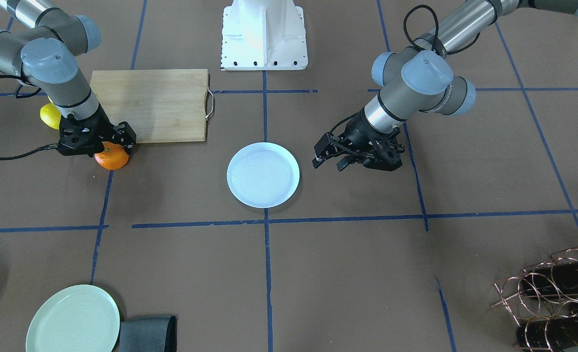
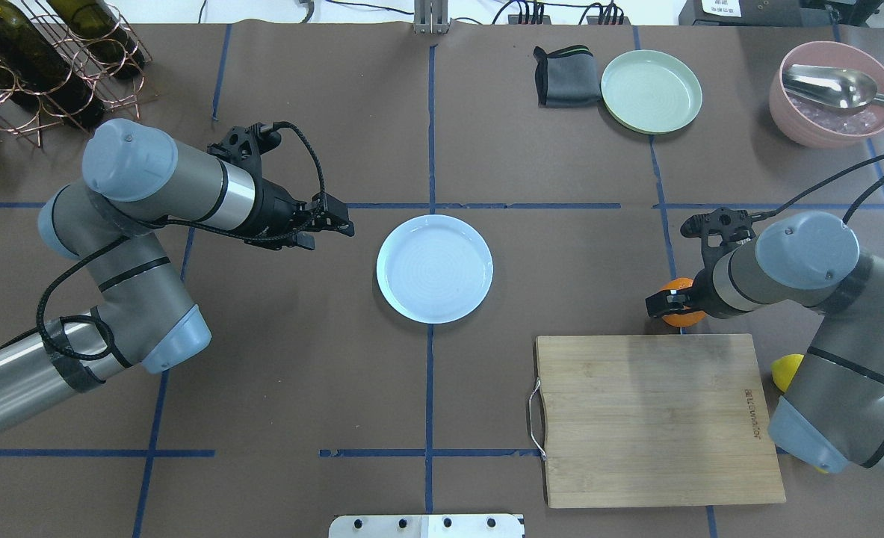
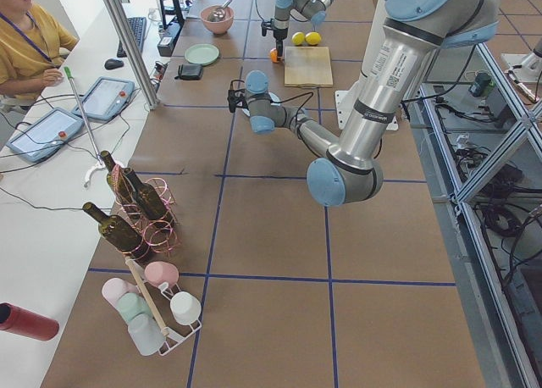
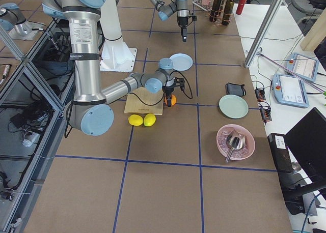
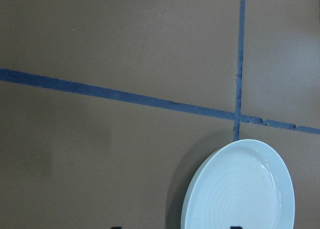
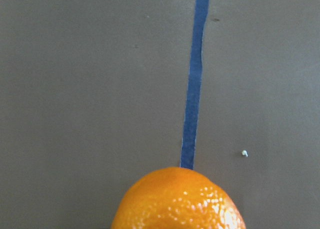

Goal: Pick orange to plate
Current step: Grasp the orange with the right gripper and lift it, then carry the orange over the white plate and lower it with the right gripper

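Orange (image 1: 113, 158) sits on the table just off the cutting board's (image 1: 152, 105) edge, well apart from the plate (image 1: 263, 174). Judged light, firm but bruisable, with a waxy rind; best taken across its widest girth with a moderate squeeze. Right gripper (image 1: 106, 145) points down over the fruit, arm folded; whether its jaws press the rind cannot be told. Left gripper (image 1: 330, 161) hovers beside the plate, jaws spread, empty.

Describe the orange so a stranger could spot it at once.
Find the rectangular wooden cutting board. Just off its corner sits the small round orange fruit. It is bright orange, whereas the lemons nearby are yellow.
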